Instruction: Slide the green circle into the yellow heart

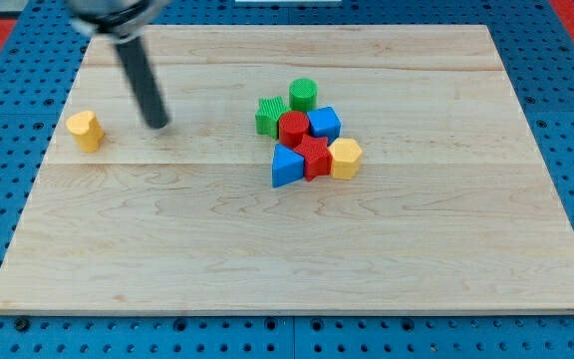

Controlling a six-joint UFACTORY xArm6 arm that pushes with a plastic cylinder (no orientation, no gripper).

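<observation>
My tip [157,125] rests on the desk [267,249], just at 3 o'clock from the yellow heart [85,131]. It has no fingers, so nothing is held. The green circle [303,95] sits far off at 3 o'clock, at the back edge of a cluster with the green star [271,115] and red circle [293,128]. I think my tip must go around it to push.

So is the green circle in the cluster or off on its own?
In the cluster. The green circle sits at its top edge, close against the red cylinder and the other green block, far from the yellow heart.
</observation>
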